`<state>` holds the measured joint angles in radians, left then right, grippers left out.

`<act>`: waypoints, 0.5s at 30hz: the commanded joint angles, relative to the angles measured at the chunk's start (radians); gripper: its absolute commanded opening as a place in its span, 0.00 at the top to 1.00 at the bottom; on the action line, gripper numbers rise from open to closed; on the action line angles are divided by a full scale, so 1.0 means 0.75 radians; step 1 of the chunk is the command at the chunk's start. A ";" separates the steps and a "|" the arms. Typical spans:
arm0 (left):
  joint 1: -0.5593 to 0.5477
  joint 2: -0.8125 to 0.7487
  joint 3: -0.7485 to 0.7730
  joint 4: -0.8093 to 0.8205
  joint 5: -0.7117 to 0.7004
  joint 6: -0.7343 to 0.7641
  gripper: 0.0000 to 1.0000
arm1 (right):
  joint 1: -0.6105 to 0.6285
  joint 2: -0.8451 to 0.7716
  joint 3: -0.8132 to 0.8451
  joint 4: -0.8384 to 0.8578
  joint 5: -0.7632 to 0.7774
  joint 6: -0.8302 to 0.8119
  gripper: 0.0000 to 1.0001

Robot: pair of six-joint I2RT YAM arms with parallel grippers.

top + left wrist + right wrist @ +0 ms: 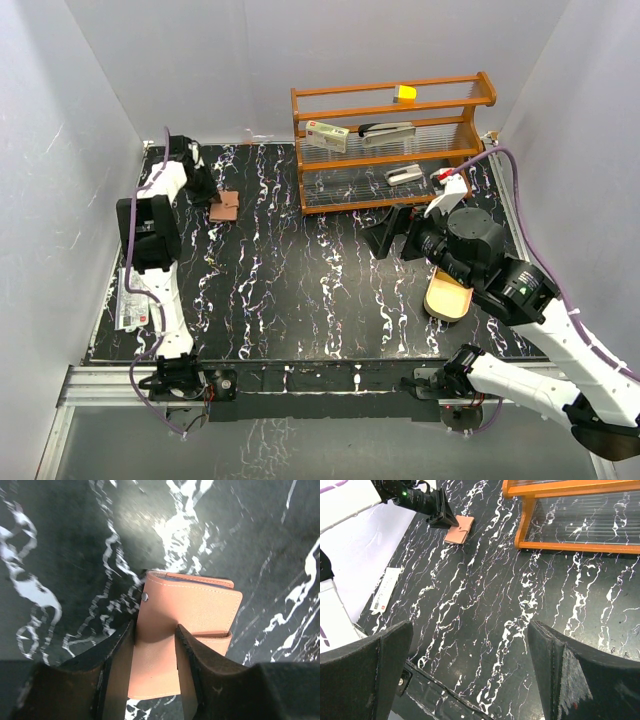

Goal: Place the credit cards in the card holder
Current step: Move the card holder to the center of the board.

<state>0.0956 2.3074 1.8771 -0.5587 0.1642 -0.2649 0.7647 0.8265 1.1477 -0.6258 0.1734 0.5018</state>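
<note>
The card holder [226, 206] is a reddish-brown folding wallet lying at the back left of the black marbled table. It also shows in the left wrist view [190, 605] and the right wrist view [460, 529]. My left gripper [208, 195] is at its left edge. In the left wrist view the left gripper [155, 635] has its jaws narrowed on a flap of the holder. My right gripper [385, 235] hangs open and empty above the table's middle right [470, 645]. No credit card shows clearly in any view.
A wooden rack [390, 140] with several small items stands at the back right [570, 515]. A tan oval tray [447, 298] lies partly under my right arm. A white printed packet [135, 298] lies at the left edge [385, 594].
</note>
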 commanded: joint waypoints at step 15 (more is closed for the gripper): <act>-0.264 -0.378 -0.661 0.065 0.210 -0.122 0.67 | -0.003 -0.044 -0.088 -0.012 -0.001 0.051 0.02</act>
<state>-0.0467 2.0769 1.4937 -0.4828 0.2550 -0.3122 0.7647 0.7990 1.1019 -0.6487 0.1768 0.5186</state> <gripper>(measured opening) 0.335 0.981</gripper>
